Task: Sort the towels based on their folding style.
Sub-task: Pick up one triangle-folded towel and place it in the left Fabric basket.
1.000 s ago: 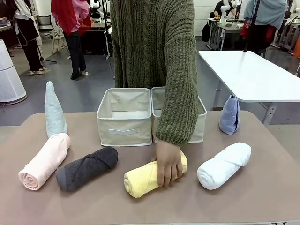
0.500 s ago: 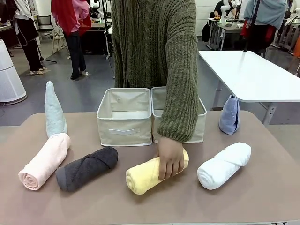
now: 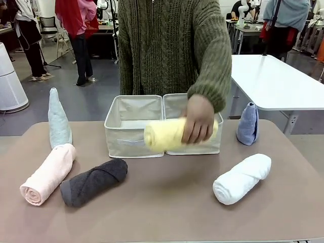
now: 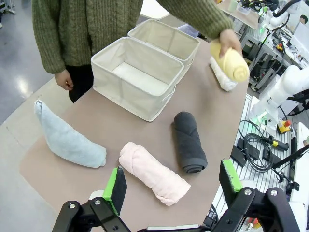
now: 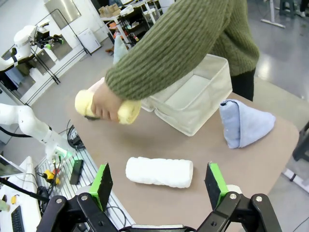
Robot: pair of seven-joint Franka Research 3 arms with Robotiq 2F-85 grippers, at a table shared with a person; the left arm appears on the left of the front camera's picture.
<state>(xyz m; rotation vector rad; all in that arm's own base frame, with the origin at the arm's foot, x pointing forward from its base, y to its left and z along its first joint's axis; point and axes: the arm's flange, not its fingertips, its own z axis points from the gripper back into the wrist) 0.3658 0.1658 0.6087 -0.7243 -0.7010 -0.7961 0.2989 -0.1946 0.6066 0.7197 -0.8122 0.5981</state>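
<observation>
Up off the table has come the yellow towel (image 3: 169, 135): a second ago it lay between the dark grey and white rolls under the person's hand (image 3: 198, 120), and now that hand holds it in the air on the robot's side of the two cream bins. Its long axis runs nearly level across the table, left to right, rising a little toward the robot's right. The hand wraps the right end, and the free end points to the robot's left, in front of the left bin (image 3: 132, 126) near its seam with the right bin (image 3: 174, 103).

On the brown table (image 3: 167, 212) the other rolls lie as before. The white towel (image 3: 242, 178) rests on the right and the dark grey towel (image 3: 93, 182) left of centre. The pink towel (image 3: 48, 174) lies farther left. All three lie diagonally, near ends toward the robot's left and far ends toward its right. The mint green towel (image 3: 58, 119) stands tip up just behind the pink one's far end. The light blue towel (image 3: 248, 124) stands upright at the far right, apart from the right bin.

The left gripper (image 4: 173, 183) hangs high on the robot's side, short of the pink and dark grey rolls, fingers spread wide and empty. The right gripper (image 5: 159, 180) hangs high on the robot's side, short of the white roll, likewise spread and grasping nothing.
</observation>
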